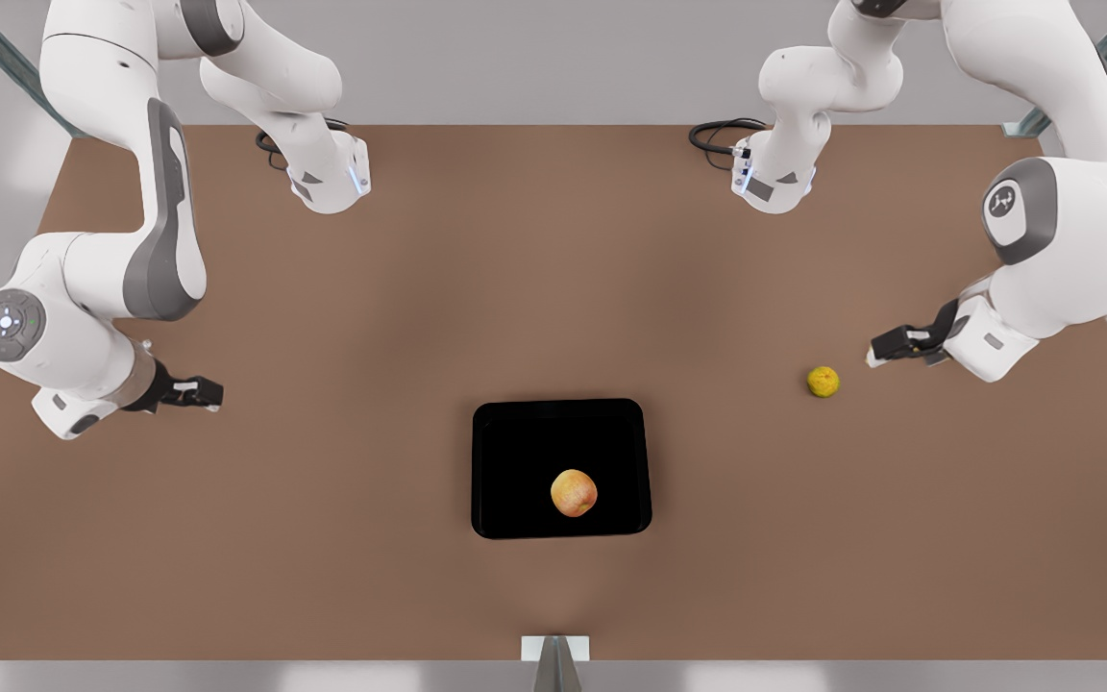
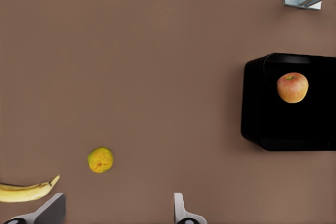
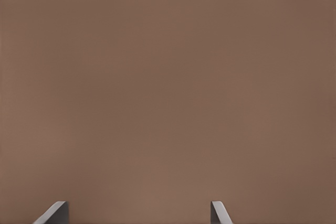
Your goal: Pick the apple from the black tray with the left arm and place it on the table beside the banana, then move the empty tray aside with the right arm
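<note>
Well beyond the left fingers (image 2: 51,211), spread wide and empty: apple (image 2: 292,87) on black tray (image 2: 252,103); right fingers (image 3: 56,212) likewise open, idle.

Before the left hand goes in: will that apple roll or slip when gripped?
The apple looks round and smooth, so it may roll if nudged. The low rim of the black tray would probably stop it.

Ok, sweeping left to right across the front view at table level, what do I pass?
Right gripper, jaws open → black tray holding the apple → bumpy yellow-green fruit → left gripper, jaws open, just past that fruit.
</note>
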